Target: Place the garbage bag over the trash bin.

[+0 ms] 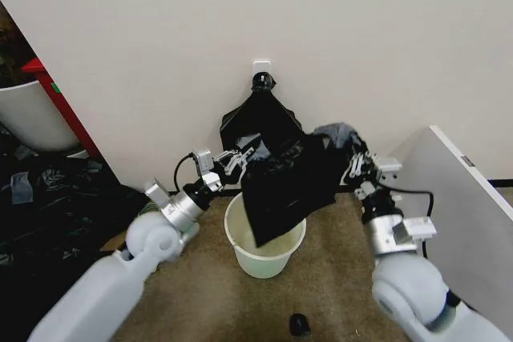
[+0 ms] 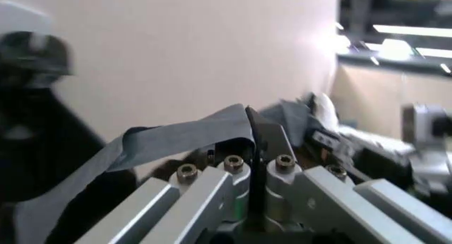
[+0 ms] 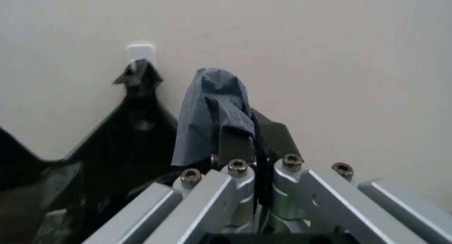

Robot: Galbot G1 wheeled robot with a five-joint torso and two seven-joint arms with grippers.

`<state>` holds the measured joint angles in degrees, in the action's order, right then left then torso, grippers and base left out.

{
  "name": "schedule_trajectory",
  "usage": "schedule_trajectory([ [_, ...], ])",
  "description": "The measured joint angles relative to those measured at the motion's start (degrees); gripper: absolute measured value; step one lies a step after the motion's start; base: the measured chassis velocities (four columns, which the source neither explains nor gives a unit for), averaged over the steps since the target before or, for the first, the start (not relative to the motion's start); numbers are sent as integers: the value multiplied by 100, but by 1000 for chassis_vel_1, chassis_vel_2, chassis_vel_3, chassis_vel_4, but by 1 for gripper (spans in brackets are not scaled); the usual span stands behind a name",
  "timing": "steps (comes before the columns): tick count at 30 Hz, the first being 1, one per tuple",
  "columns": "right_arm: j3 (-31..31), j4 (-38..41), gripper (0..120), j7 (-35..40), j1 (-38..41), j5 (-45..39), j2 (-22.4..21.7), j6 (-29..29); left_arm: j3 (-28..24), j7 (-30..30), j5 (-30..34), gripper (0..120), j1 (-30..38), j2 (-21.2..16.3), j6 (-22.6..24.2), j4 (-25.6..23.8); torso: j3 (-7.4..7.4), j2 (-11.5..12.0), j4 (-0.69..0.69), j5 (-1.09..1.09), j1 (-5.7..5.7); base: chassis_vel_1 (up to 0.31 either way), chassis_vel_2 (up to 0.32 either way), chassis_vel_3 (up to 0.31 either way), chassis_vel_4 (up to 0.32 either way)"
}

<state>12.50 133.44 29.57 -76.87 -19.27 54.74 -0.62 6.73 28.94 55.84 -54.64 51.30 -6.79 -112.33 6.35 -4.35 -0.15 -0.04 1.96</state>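
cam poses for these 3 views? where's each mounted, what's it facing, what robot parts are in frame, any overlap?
Head view: on the head, looking forward and down at the trash bin, with both arms, left gripper and right gripper stretching the garbage bag.
Left wrist view: along the left gripper, clamped on bag film.
Right wrist view: along the right gripper, clamped likewise.
Shared: right wrist and head views both see the hanging bag bunch.

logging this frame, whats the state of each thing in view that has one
garbage bag: held up between both hands, lower end hanging above the bin
trash bin: upright, unlined
left hand: shut on bag edge
right hand: shut on bag edge
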Motion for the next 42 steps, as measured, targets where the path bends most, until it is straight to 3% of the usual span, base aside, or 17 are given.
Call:
schedule_trajectory([
  [8,-94,153,0,-137,-434,171,116,-124,61,183,-440,0,-238,19,-105,-53,-1,0,1,-1,0,0,0,0,0],
  [12,-178,254,0,-161,-646,69,159,-141,146,173,-968,0,-299,71,-212,-17,-1,0,0,0,0,0,0,0,0],
  [16,-276,261,0,-248,-746,-185,202,-251,215,72,-1777,0,-322,115,-473,233,-1,0,0,0,0,0,0,0,0],
  [26,-530,-14,0,-523,-658,-524,315,-435,395,-293,-2678,0,-245,357,-912,866,0,0,0,-1,0,0,0,0,0],
  [32,-745,-197,0,-544,-510,-729,346,-434,427,-332,-2830,0,-40,346,-953,1021,0,0,1,-1,0,0,0,0,0],
  [42,-689,-137,0,-1208,-94,-1274,195,-613,474,38,-2120,0,508,-13,-784,887,0,0,0,-1,0,0,0,0,0],
])
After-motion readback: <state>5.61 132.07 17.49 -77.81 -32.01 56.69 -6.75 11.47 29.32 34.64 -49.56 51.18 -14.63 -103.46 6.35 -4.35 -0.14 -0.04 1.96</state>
